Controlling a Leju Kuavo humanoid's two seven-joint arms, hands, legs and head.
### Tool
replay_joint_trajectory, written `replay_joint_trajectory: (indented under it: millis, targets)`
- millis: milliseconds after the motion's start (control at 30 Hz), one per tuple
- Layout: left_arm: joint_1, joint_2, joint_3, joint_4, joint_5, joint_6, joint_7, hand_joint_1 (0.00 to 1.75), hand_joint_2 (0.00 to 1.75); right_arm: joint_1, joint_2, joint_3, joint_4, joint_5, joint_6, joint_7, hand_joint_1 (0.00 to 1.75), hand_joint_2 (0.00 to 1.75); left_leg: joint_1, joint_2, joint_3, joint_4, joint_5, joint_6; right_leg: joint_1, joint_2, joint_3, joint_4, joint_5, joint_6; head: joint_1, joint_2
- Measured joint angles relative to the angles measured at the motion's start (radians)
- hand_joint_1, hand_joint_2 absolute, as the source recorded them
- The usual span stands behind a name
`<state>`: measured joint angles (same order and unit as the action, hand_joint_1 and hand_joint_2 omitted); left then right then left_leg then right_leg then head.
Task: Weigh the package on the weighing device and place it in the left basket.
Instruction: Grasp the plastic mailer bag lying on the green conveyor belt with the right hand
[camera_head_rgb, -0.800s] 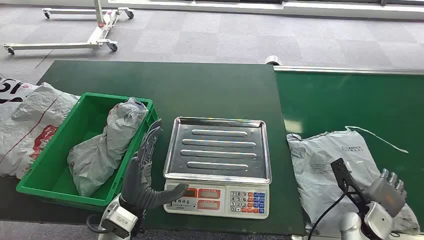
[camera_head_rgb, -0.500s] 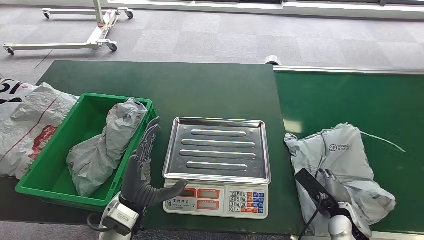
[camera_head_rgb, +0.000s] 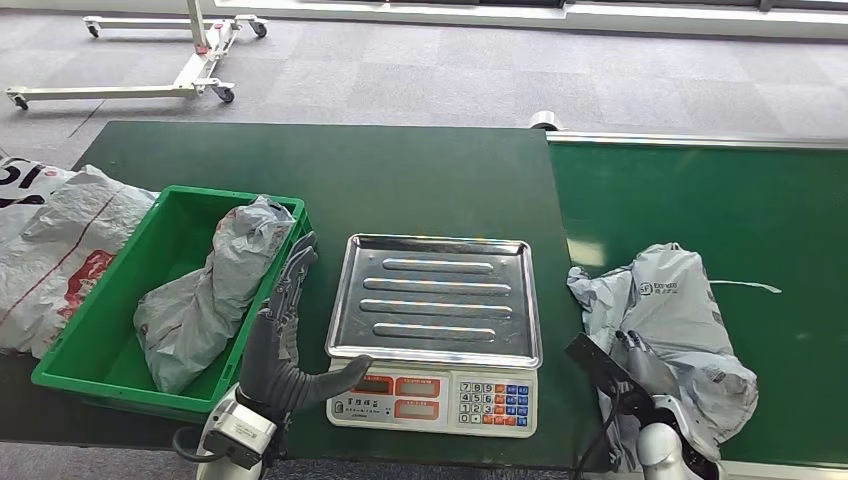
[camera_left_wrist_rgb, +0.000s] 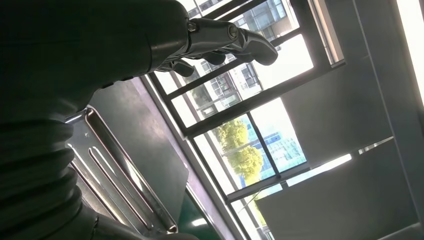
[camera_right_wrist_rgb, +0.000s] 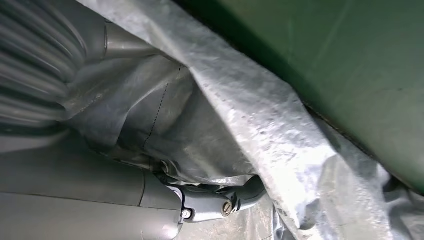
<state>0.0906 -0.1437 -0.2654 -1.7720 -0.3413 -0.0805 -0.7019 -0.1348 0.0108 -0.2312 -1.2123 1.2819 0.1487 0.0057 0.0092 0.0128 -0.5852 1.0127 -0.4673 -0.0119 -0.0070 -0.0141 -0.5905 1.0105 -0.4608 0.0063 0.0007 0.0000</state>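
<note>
A grey plastic package (camera_head_rgb: 680, 310) lies bunched on the green belt, right of the scale. My right hand (camera_head_rgb: 640, 365) grips its near left edge; in the right wrist view its fingers (camera_right_wrist_rgb: 215, 200) are tucked under a fold of the package (camera_right_wrist_rgb: 260, 125). The scale's steel tray (camera_head_rgb: 436, 295) is bare, with the keypad (camera_head_rgb: 490, 398) in front. The green basket (camera_head_rgb: 95, 300) stands left of the scale and holds another grey bag (camera_head_rgb: 215, 290). My left hand (camera_head_rgb: 283, 335) stands open between basket and scale, fingers stretched out, holding nothing; in the left wrist view the left hand (camera_left_wrist_rgb: 100, 45) hovers beside the tray (camera_left_wrist_rgb: 120, 175).
White sacks (camera_head_rgb: 50, 240) lie left of the basket at the table's edge. The brighter green conveyor belt (camera_head_rgb: 720, 200) runs along the right. A white wheeled frame (camera_head_rgb: 190, 60) stands on the carpet beyond the table.
The package has bunched up and shifted left toward the scale. My right hand moved from its near right corner to its near left edge. The left hand barely moved.
</note>
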Motion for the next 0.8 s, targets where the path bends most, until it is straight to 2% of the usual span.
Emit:
replay_joint_trajectory:
  millis: [200, 600, 667, 800]
  targets:
    - [0.002, 0.000, 0.008, -0.001, 0.000, 0.011, 0.000, 0.00, 1.75, -0.022, -0.005, 0.010, 0.010, -0.012, -0.054, 0.017, 1.75, 1.75, 0.000, 0.000, 0.000, 0.000, 0.000, 0.000, 0.000, 0.000, 0.000, 0.000, 0.000, 0.000, 0.000, 0.000]
    - [0.012, 0.000, 0.021, -0.015, -0.003, 0.016, 0.000, 0.00, 1.75, -0.053, -0.005, 0.028, 0.005, -0.008, -0.091, 0.036, 1.75, 1.75, 0.000, 0.000, 0.000, 0.000, 0.000, 0.000, 0.000, 0.000, 0.000, 0.000, 0.000, 0.000, 0.000, 0.000]
    - [0.015, 0.000, 0.024, -0.021, -0.003, 0.020, 0.000, 0.00, 1.75, -0.055, -0.004, 0.030, -0.007, -0.004, -0.124, 0.041, 1.75, 1.75, 0.000, 0.000, 0.000, 0.000, 0.000, 0.000, 0.000, 0.000, 0.000, 0.000, 0.000, 0.000, 0.000, 0.000]
    - [0.030, 0.000, 0.028, -0.041, -0.003, 0.025, 0.000, 0.00, 1.75, -0.056, 0.011, 0.031, -0.087, -0.006, -0.253, 0.040, 1.75, 1.75, 0.000, 0.000, 0.000, 0.000, 0.000, 0.000, 0.000, 0.000, 0.000, 0.000, 0.000, 0.000, 0.000, 0.000]
